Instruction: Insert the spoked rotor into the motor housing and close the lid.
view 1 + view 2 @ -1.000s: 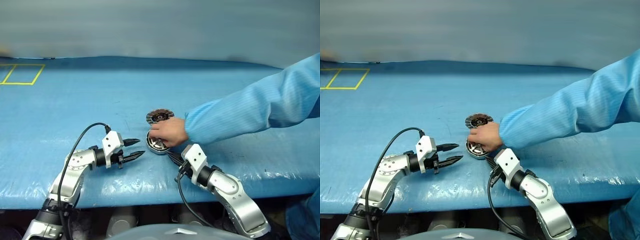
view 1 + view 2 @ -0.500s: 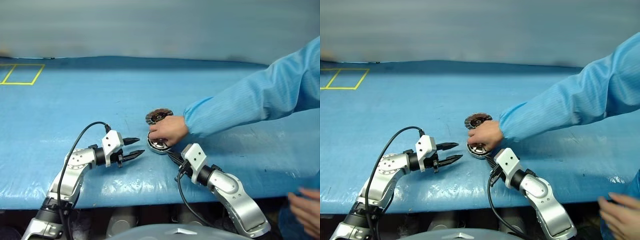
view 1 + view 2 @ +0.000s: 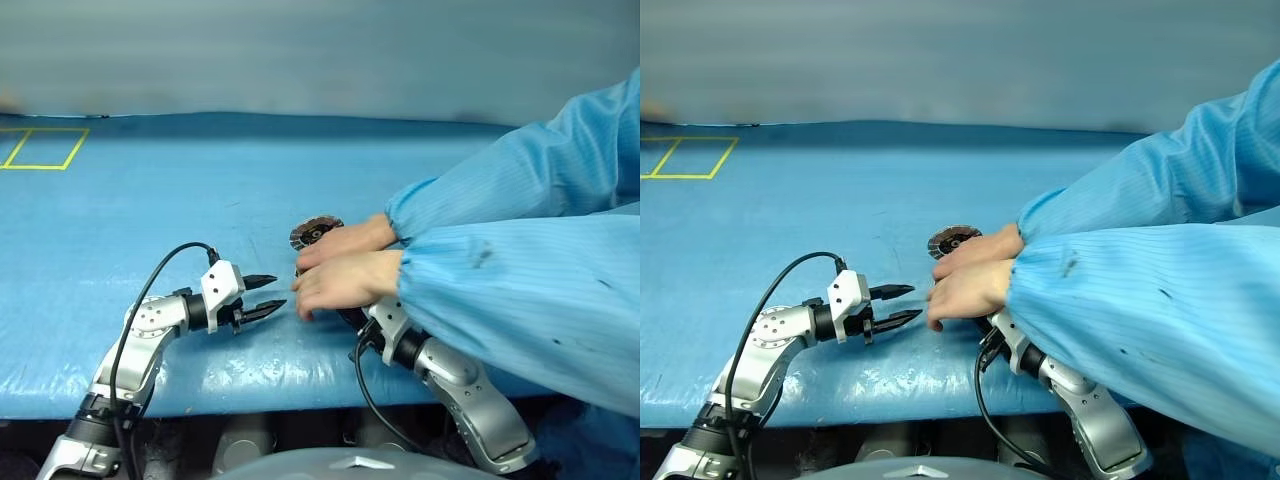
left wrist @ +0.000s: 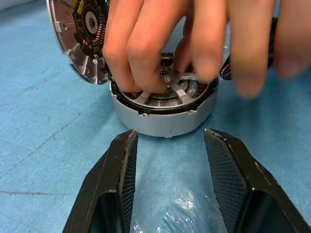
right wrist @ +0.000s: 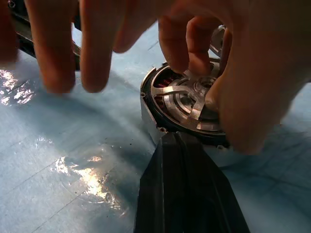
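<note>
Motor housing [image 4: 163, 114] sat on blue surface [image 3: 150, 200], directly ahead of left gripper [image 4: 170, 145], just beyond its fingertips and not touching. Left gripper stood partly open, empty, fingers [image 4: 121, 165] level above the surface. Spoked rotor [image 5: 187, 104] lay inside the housing, silver spokes over copper windings. Lid [image 4: 80, 36] stood tilted up at the housing's far edge, segmented inner face showing. Two hands of a person in blue sleeves covered the housing; near hand [image 3: 335, 282] over it, far hand [image 3: 345, 240] beside the lid, fingertips on the rotor. Right gripper [image 5: 187, 141] closed, empty, tip at the housing's near wall, under the person's sleeve [image 3: 520, 300].
</note>
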